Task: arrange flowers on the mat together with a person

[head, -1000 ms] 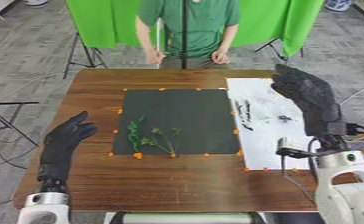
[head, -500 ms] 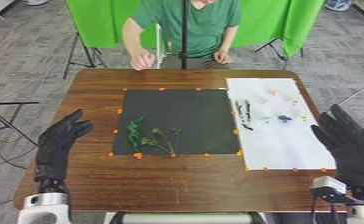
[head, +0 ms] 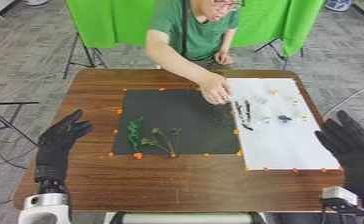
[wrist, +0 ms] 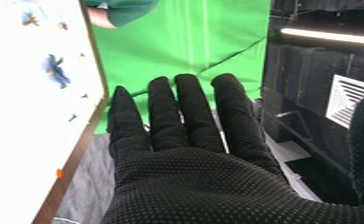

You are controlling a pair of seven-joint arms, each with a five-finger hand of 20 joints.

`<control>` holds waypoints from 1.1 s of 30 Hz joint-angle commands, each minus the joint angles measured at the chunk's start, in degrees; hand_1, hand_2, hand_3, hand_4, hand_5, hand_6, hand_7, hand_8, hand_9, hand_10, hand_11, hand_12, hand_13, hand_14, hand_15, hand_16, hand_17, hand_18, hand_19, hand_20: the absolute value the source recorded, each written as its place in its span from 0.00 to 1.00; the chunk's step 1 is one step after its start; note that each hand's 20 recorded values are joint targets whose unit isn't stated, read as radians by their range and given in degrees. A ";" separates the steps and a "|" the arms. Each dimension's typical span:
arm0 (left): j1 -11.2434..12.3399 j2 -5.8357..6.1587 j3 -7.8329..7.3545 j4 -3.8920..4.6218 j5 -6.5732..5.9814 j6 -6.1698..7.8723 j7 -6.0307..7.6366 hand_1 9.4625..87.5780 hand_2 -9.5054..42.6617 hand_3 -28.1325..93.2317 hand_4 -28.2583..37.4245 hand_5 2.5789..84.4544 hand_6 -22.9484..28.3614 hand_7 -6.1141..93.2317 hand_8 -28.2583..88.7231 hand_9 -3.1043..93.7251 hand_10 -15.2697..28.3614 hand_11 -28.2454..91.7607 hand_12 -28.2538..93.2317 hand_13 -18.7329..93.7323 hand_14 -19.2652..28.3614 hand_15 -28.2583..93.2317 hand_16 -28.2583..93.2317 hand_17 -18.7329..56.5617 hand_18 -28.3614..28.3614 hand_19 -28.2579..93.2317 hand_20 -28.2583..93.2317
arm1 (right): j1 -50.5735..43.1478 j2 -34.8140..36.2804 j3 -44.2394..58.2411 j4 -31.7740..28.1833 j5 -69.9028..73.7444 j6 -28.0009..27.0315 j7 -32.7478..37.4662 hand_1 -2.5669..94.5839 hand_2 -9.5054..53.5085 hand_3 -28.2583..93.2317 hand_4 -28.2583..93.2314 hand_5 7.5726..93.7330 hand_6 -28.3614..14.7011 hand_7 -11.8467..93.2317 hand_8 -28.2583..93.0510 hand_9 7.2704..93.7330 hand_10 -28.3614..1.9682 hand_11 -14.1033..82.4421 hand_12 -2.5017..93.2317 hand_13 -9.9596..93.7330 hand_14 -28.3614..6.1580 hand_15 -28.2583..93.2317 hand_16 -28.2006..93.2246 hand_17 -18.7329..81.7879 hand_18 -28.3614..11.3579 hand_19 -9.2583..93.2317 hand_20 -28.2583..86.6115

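On the near left part of the black mat (head: 170,107) lie a slender, deep-green leafy sprig (head: 134,134) and, just right of it, a thin-stemmed branching sprig (head: 168,143) tipped with small, paler green tufts. The white sheet (head: 289,150) at the right of the brown surface (head: 152,185) carries dark, narrow twigs (head: 248,119) along its left side, a small blue flower (head: 284,118) and little yellow blooms (head: 273,92) farther off, while a person's hand (head: 216,90) is over the mat's far right corner. The left hand (head: 59,142) is loosely open beside the surface's left edge, and the right hand (head: 349,145) is wide open at the right, its fingers straight.
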 commanded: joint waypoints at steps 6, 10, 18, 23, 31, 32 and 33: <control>1.35 -0.80 -0.22 0.19 0.00 -0.44 -0.43 0.20 0.18 0.82 0.09 0.55 0.52 0.17 0.19 0.56 0.69 0.39 0.34 0.57 0.77 0.41 0.21 0.47 0.74 0.35 0.41 | -0.02 0.90 -2.21 -0.42 -5.82 2.43 0.67 0.07 0.24 0.84 0.09 0.34 0.58 0.17 0.17 0.36 0.45 0.18 0.12 0.39 0.49 0.32 0.28 0.35 0.29 0.11 0.45; 1.24 -0.78 -0.31 0.21 0.01 -0.55 -0.62 0.20 0.18 0.82 0.09 0.55 0.52 0.17 0.19 0.56 0.69 0.39 0.34 0.57 0.77 0.41 0.21 0.46 0.74 0.35 0.41 | -0.72 -0.21 -0.67 -0.47 -5.91 0.91 -0.05 0.07 0.24 0.84 0.09 0.35 0.58 0.17 0.17 0.36 0.45 0.18 0.12 0.39 0.49 0.32 0.28 0.35 0.29 0.11 0.45; 1.05 -0.75 -0.43 0.26 0.07 -1.05 -0.74 0.21 0.17 0.82 0.10 0.55 0.52 0.16 0.19 0.56 0.69 0.39 0.34 0.57 0.77 0.41 0.21 0.46 0.74 0.35 0.41 | -0.89 -0.11 -1.36 -0.54 -6.08 2.03 -0.07 0.07 0.23 0.84 0.09 0.35 0.59 0.17 0.17 0.36 0.45 0.18 0.12 0.39 0.49 0.32 0.28 0.36 0.28 0.11 0.45; 1.14 -0.87 -0.56 0.26 0.01 -1.29 -0.64 0.20 0.17 0.82 0.10 0.55 0.52 0.16 0.19 0.56 0.69 0.39 0.34 0.57 0.77 0.41 0.21 0.46 0.74 0.35 0.41 | -0.10 0.85 -3.08 -0.49 -6.36 4.12 0.56 0.07 0.23 0.84 0.09 0.35 0.59 0.17 0.17 0.36 0.45 0.18 0.12 0.40 0.49 0.32 0.28 0.36 0.28 0.11 0.45; 1.01 -0.91 -0.64 0.39 0.10 -1.89 -1.05 0.20 0.16 0.82 0.10 0.55 0.52 0.16 0.19 0.56 0.69 0.39 0.34 0.57 0.77 0.40 0.21 0.46 0.74 0.35 0.41 | 0.13 1.32 -4.14 -0.60 -7.00 4.99 1.32 0.08 0.23 0.84 0.08 0.36 0.59 0.18 0.17 0.37 0.45 0.19 0.13 0.40 0.49 0.33 0.28 0.36 0.29 0.11 0.45; 0.97 -0.97 -0.67 0.38 0.21 -1.99 -1.21 0.20 0.16 0.82 0.10 0.55 0.53 0.16 0.19 0.56 0.69 0.39 0.34 0.57 0.77 0.40 0.21 0.46 0.74 0.35 0.41 | 0.36 1.55 -4.52 -0.46 -7.08 5.28 1.51 0.08 0.23 0.84 0.08 0.36 0.59 0.18 0.17 0.37 0.45 0.19 0.13 0.40 0.49 0.33 0.28 0.36 0.29 0.11 0.45; 1.00 -0.97 -0.66 0.37 0.16 -1.89 -1.15 0.20 0.16 0.82 0.10 0.55 0.53 0.16 0.19 0.56 0.69 0.39 0.34 0.57 0.77 0.40 0.21 0.46 0.74 0.35 0.41 | 0.97 2.14 -5.45 -0.31 -7.23 6.27 1.89 0.08 0.23 0.84 0.08 0.36 0.59 0.18 0.17 0.37 0.45 0.19 0.13 0.40 0.49 0.33 0.28 0.36 0.29 0.11 0.45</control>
